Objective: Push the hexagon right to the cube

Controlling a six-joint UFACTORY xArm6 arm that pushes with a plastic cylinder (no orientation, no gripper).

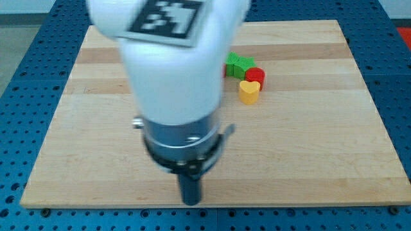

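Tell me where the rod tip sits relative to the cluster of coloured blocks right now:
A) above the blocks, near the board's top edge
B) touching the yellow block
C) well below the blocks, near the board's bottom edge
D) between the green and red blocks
C: my tip is near the bottom edge of the board, apart from the green block, red block and yellow heart block clustered up toward the view's top.

Pale wooden board (308,147) lies on a blue perforated table surface (26,58). Yellow heart-shaped block (249,92) sits right of board centre, near the view's top. Green block (239,65), shape unclear, lies just up-left of it.
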